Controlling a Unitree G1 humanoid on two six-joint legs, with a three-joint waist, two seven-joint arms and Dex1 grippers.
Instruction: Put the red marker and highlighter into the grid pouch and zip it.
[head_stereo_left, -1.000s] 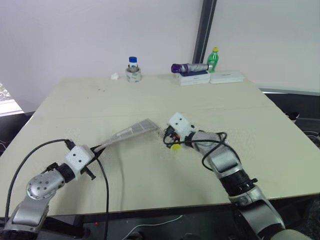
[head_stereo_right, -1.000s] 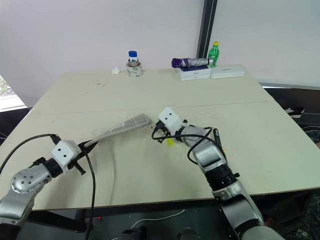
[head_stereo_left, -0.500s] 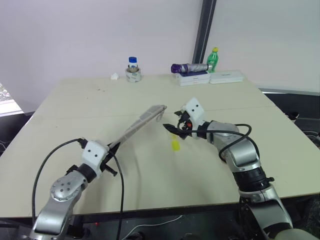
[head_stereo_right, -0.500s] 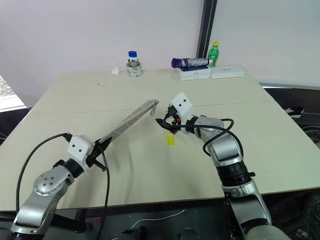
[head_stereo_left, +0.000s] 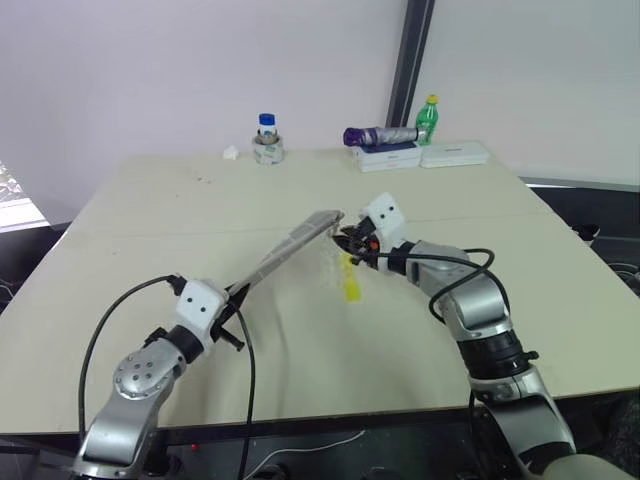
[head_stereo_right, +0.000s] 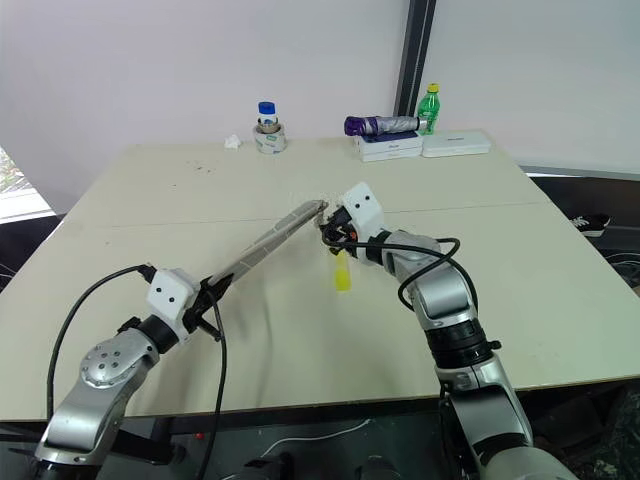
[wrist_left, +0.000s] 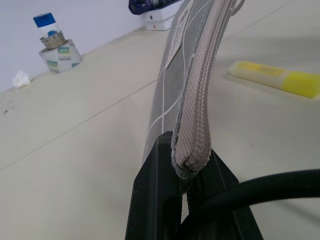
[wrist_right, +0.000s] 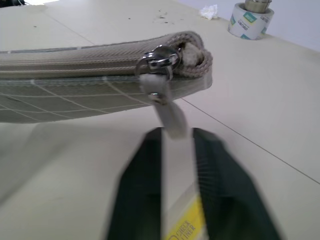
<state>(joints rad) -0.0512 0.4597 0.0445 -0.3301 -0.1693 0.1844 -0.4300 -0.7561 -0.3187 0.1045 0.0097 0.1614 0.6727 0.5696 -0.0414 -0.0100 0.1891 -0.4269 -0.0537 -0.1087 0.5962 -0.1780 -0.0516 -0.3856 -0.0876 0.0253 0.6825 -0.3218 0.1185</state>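
The grid pouch (head_stereo_left: 290, 246) is grey with white lines and hangs edge-on above the table, stretched between my two grippers. My left gripper (head_stereo_left: 237, 296) is shut on its near end, seen close up with the black fingers (wrist_left: 160, 170) clamping the seam. My right gripper (wrist_right: 177, 135) is at the far end, shut on the white zip pull (wrist_right: 167, 112) hanging from the metal slider. The yellow highlighter (head_stereo_left: 350, 286) lies on the table just below the right gripper. The red marker is hidden.
At the table's far edge stand a blue-capped jar on a tape roll (head_stereo_left: 266, 140), a crumpled tissue (head_stereo_left: 229, 153), a purple umbrella (head_stereo_left: 380, 136) on white boxes (head_stereo_left: 455, 154) and a green bottle (head_stereo_left: 428, 118). Black cables loop from both wrists.
My left gripper swung the pouch up and to the right. My right gripper left the highlighter on the table, rose, opened, and closed at the pouch's zip end.
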